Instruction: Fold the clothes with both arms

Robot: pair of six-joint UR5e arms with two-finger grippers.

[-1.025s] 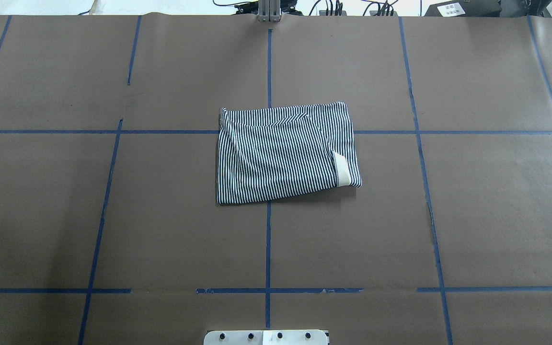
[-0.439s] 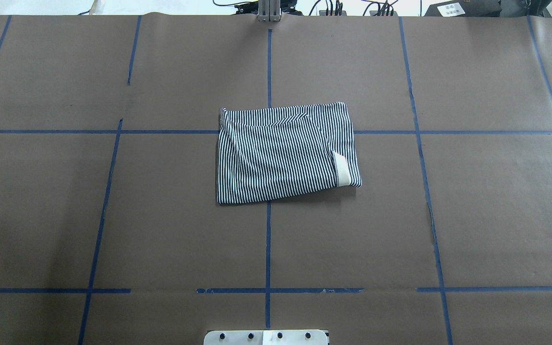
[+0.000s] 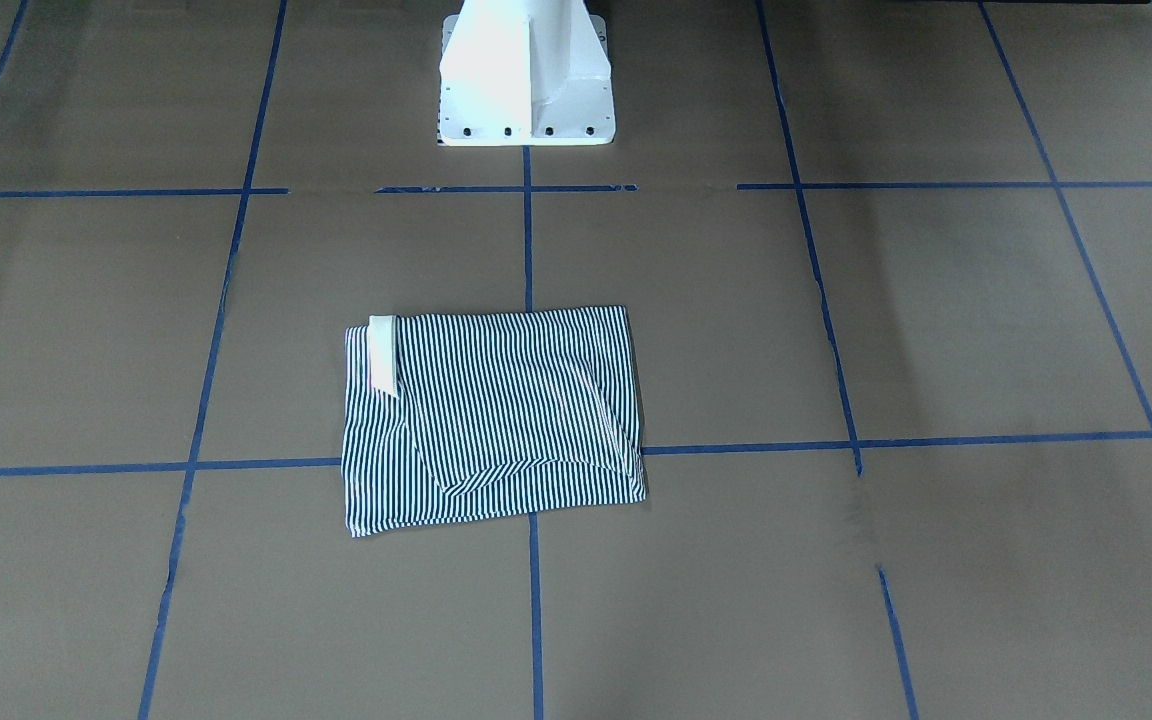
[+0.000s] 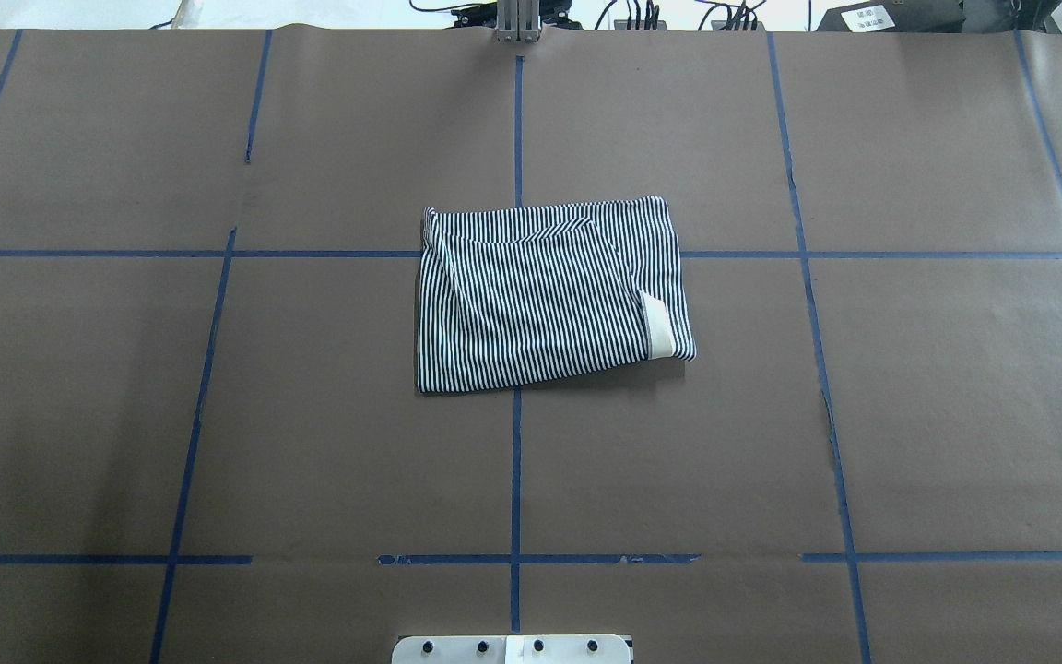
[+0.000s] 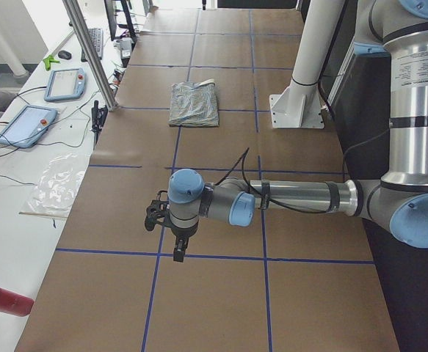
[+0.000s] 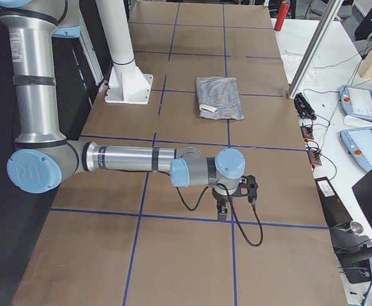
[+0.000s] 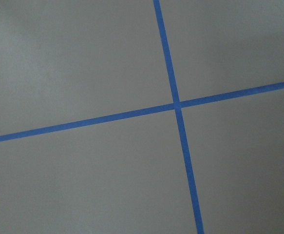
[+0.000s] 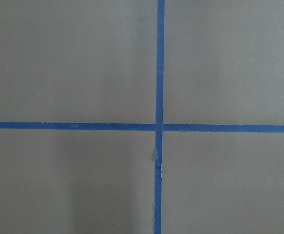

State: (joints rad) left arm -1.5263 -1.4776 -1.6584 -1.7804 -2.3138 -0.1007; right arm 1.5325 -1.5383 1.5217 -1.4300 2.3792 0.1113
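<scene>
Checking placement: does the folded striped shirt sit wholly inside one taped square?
No: in the overhead view the folded striped shirt covers a crossing of the blue tape lines, spreading into four squares.

1. The overhead view is lit evenly and softly. The brown paper (image 4: 310, 415) carries no glare, while the strip along the top edge is partly washed out to white.
2. The striped shirt (image 4: 540, 295) is sharp, with a thin soft shadow under its lower edge.
3. In the front-facing view the white pedestal (image 3: 526, 70) at top centre is overexposed. Faint broad dark bands cross the paper right of centre and at upper left.
4. In the side views, highlights streak the silver tubes of the left arm (image 5: 302, 196) and right arm (image 6: 128, 158).
5. Both wrist views are flat, greyish and slightly soft.
</scene>
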